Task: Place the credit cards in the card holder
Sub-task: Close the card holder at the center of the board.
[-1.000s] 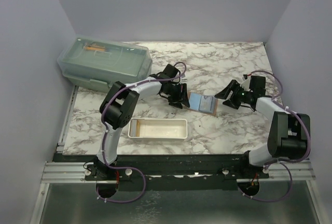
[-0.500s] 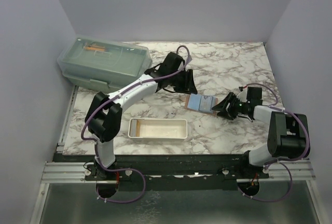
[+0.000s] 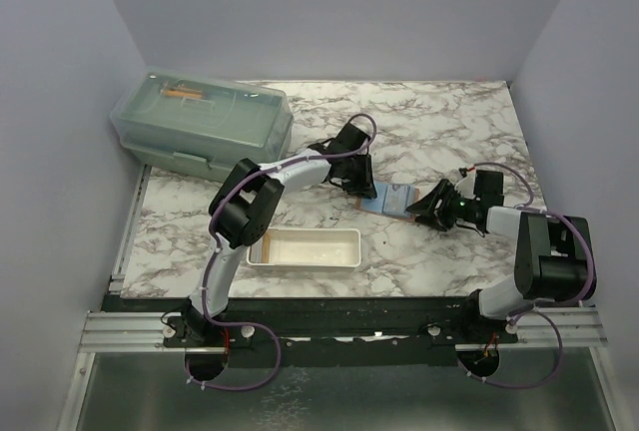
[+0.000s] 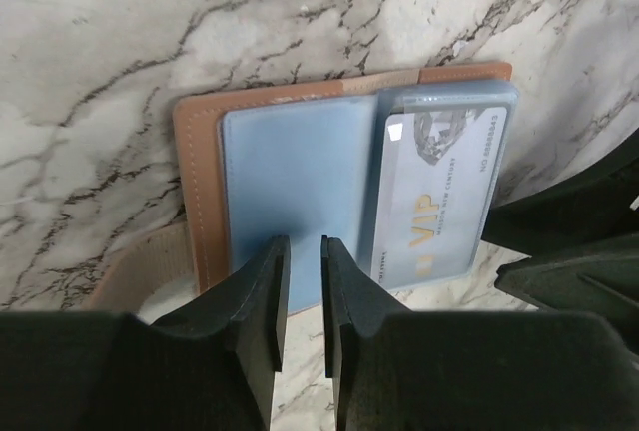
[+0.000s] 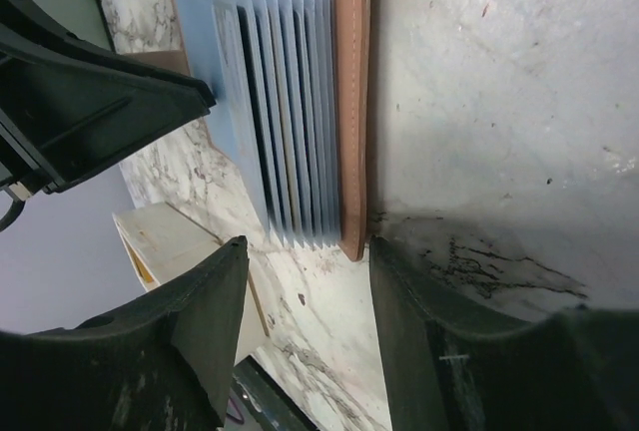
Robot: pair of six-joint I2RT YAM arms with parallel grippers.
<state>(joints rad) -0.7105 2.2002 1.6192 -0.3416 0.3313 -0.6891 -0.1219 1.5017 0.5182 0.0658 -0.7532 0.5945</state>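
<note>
The card holder [image 4: 195, 192] lies open just beyond the near-closed left jaws, perhaps pinching a sleeve [image 4: 295, 167] though I cannot tell, and just ahead of the wide-apart right jaws, one credit card [image 4: 439, 202] already sleeved; opening a sleeve seems underway, next needing a steady spread.

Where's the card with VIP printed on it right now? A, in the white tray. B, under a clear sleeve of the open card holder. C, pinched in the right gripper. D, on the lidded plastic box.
B: the left wrist view shows the VIP card lying behind a clear sleeve inside the opened card holder.
</note>
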